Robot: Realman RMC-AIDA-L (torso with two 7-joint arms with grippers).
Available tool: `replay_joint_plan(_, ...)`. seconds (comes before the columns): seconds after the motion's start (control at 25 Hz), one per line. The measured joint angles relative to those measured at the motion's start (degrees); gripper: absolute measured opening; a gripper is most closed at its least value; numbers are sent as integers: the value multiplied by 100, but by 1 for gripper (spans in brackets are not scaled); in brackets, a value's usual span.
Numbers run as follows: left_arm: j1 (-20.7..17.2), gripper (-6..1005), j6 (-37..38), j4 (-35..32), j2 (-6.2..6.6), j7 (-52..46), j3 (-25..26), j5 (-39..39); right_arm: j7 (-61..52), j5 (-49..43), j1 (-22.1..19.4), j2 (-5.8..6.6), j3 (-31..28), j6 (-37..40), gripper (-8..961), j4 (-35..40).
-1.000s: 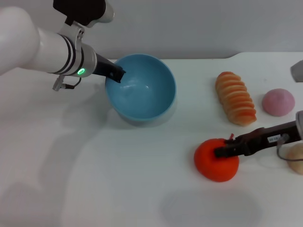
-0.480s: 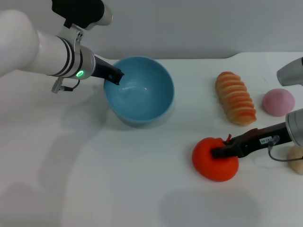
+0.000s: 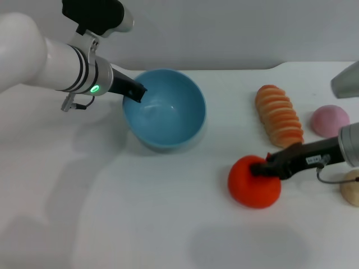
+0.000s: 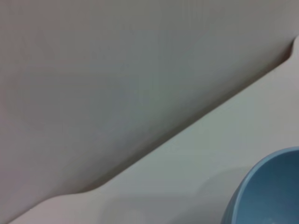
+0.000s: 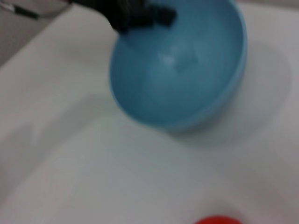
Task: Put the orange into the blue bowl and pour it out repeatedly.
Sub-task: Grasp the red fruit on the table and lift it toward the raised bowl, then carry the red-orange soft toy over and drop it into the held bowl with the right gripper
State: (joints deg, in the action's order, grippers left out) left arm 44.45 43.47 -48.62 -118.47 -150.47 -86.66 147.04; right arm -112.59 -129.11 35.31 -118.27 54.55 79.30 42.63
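Scanning from my left, I have the left gripper point(image 3: 134, 91) pinched shut on the back-left rim of the blue bowl point(image 3: 168, 109), one finger inside the wall and one outside as far as I can judge from the head view. The bowl looks tipped, its mouth turned toward the camera and a little to the right, and it is empty: smooth, glossy, light blue, with a soft highlight on the inner wall. It sits on the white table point(image 3: 140, 213) toward the back and left of centre.

Moving right, the orange point(image 3: 253, 181) rests on the table, well apart from the bowl, toward the front and right of it. It is bright red-orange, lumpy and round, clearly smaller than the bowl's mouth. The right gripper point(image 3: 262, 168) reaches in from the right and meets the fruit at its top; whether the dark fingers are clamped on it I cannot tell, since their tips merge with the fruit.

The relation I care about: from the right gripper, the bowl's open mouth lies back and to the left, so I judge the right arm must carry the orange that way.

Farther right lie a ridged bread loaf point(image 3: 279, 115), a pink bun point(image 3: 330, 120) and a tan ball point(image 3: 352, 188) at the edge.
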Motion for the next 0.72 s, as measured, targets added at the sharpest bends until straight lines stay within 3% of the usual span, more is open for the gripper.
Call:
replay_joint_plan(0.2, 47, -2, 260, 13, 24, 8, -33, 3, 494, 912, -308, 3, -4, 338, 79, 842)
replay_joint_plan(0.48, 287, -2, 943, -114, -11, 10, -164, -58, 63, 1515, -500, 18, -11, 1055, 32, 2619)
replay_joint_plan(0.72, 410, -1, 1213, -550, -17, 10, -564, -480, 12, 1510, -337, 3, 49, 1070, 18, 2597)
